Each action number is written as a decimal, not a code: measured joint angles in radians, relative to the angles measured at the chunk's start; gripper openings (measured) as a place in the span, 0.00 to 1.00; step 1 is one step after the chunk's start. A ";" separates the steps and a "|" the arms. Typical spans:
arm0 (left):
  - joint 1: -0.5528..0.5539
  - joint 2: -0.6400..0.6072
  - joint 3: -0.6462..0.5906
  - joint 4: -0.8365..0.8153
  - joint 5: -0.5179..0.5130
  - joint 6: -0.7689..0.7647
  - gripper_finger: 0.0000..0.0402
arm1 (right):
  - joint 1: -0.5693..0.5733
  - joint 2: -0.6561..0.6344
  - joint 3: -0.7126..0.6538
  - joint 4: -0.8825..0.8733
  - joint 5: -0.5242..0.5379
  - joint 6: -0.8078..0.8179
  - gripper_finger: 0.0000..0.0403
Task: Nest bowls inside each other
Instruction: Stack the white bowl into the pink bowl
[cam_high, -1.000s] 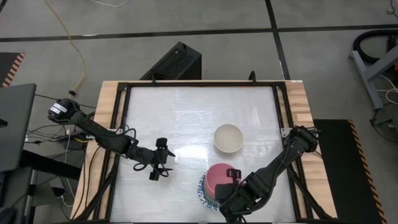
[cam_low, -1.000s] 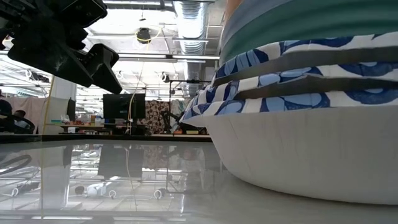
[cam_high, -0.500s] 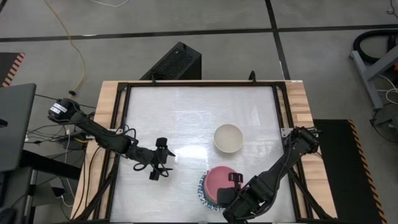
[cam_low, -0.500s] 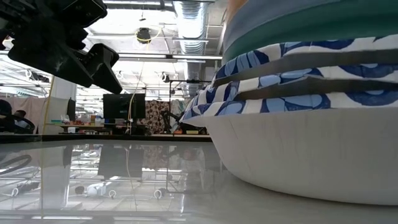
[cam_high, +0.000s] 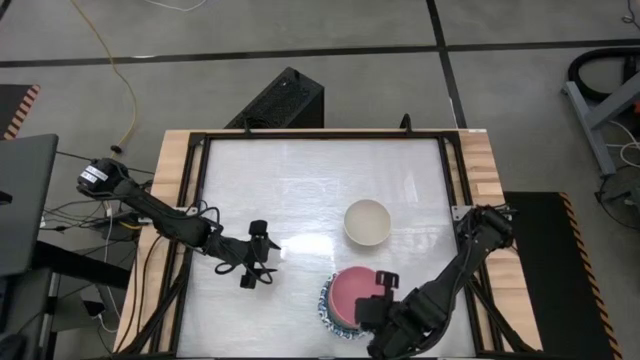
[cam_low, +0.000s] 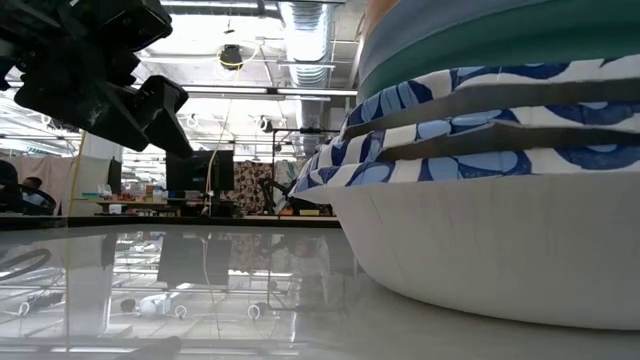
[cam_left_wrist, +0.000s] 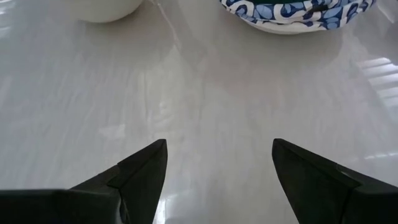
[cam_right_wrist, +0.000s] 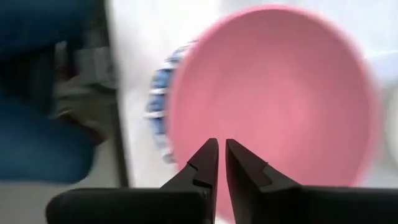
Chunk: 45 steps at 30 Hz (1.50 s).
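Down at the near edge of the white table (cam_high: 300, 190) sits the stack of bowls (cam_high: 350, 302), and the pink bowl (cam_high: 352, 296) is on top, its inside facing up, with a blue-patterned rim (cam_high: 325, 306) peeking out from under it on the left. From table height the stack (cam_low: 490, 160) fills the right side of the low view: a white bowl at the bottom, blue-and-white patterned rims above it, then a green band and a blue one higher up. The right gripper (cam_high: 382, 292) is right at the pink bowl's right-hand rim, and in its wrist view the two dark fingers (cam_right_wrist: 205, 168) stand almost together, only a thin slit between them, with the pink bowl (cam_right_wrist: 273, 99) spread out just beyond the tips; nothing shows clamped between them. The cream bowl (cam_high: 367, 222) stands alone, upright, up and to the right of the stack and apart from it. Over on the left side of the table the left gripper (cam_high: 255, 257) hangs above bare tabletop, fingers (cam_left_wrist: 143, 171) spread wide with nothing between them, the cream bowl (cam_left_wrist: 102, 9) and the patterned stack (cam_left_wrist: 298, 12) well ahead of it.
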 joint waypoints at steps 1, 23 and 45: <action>0.000 0.000 0.000 0.001 0.000 -0.006 0.70 | 0.006 0.000 0.000 -0.020 0.040 0.020 0.12; 0.000 0.000 0.000 0.004 -0.001 -0.036 0.70 | 0.116 0.001 -0.232 0.151 0.327 0.124 0.04; 0.000 0.000 -0.001 0.104 0.016 -0.054 0.70 | 0.090 -0.001 -0.087 0.058 0.431 0.122 0.04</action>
